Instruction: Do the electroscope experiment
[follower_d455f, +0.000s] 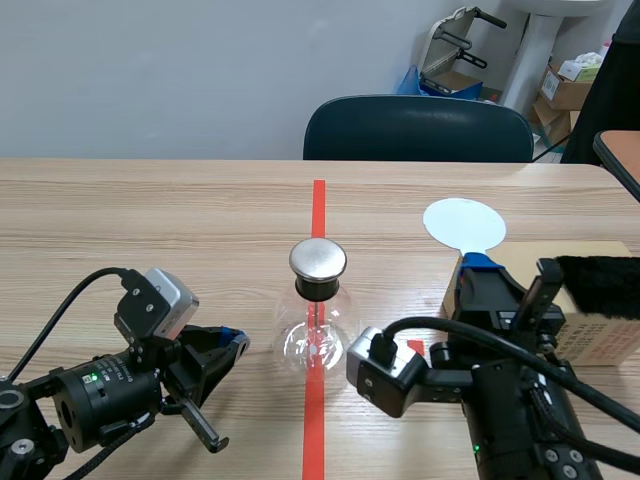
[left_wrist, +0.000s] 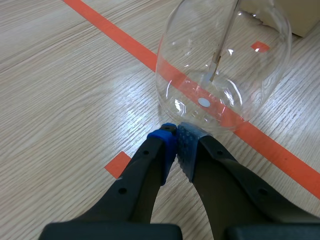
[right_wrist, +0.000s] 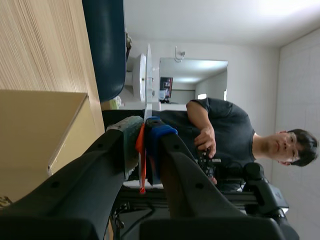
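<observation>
The electroscope (follower_d455f: 318, 322), a clear glass flask with a round metal cap (follower_d455f: 318, 258), stands on the red tape line at the table's middle. In the left wrist view the flask (left_wrist: 250, 60) is just ahead of my left gripper (left_wrist: 176, 134), whose pads are pressed together on nothing; a thin rod hangs inside the glass. My left gripper (follower_d455f: 236, 345) lies low to the left of the flask. My right gripper (follower_d455f: 478, 266) is shut on the handle of a white disc paddle (follower_d455f: 464, 223), right of the flask. In the right wrist view the paddle (right_wrist: 148, 80) shows edge-on between the fingers of my right gripper (right_wrist: 144, 129).
A cardboard box (follower_d455f: 600, 335) with a black furry pad (follower_d455f: 602, 285) on it stands at the table's right edge, beside my right arm. A dark chair (follower_d455f: 418, 130) sits behind the far edge. A person (right_wrist: 225, 135) shows in the right wrist view.
</observation>
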